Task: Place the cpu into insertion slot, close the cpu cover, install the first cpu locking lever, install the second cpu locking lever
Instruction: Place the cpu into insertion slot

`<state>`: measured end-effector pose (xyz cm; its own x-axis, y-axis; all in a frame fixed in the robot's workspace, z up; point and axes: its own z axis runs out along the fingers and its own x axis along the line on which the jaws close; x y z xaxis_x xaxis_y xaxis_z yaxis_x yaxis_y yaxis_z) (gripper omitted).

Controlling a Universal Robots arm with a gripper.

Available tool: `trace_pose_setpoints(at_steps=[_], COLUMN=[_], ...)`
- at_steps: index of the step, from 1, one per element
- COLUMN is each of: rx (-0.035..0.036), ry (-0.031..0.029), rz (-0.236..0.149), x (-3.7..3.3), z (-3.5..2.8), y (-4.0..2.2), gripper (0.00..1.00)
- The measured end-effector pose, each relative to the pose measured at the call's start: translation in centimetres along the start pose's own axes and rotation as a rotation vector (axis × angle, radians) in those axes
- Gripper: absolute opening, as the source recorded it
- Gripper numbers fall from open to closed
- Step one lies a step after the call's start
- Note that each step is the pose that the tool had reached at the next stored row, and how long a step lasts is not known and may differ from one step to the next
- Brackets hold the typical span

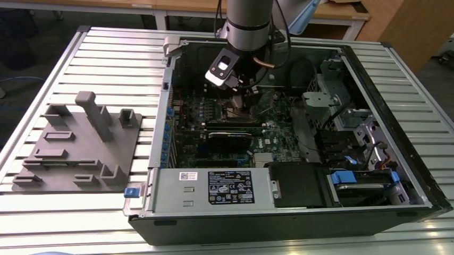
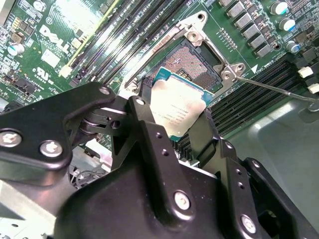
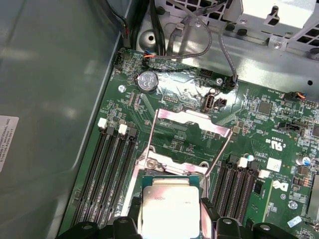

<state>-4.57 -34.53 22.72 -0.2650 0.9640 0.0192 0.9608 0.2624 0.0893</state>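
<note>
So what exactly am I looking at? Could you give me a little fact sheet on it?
setting: open computer case on a slatted table
gripper: shut on the cpu, one finger on each side
cpu position: tilted at the edge of the insertion slot, not yet lying flat in it
cpu cover: swung open
locking lever: unlatched, sticking out sideways
</note>
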Motion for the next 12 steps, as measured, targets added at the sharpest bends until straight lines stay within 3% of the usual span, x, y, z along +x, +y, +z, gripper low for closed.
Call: trace_pose_setpoints(at_steps=[12], rx=[-0.0002], ry=[0.0001], rz=[0.001], x=[0.00], z=[-0.11], y=[0.01], gripper=[0.54])
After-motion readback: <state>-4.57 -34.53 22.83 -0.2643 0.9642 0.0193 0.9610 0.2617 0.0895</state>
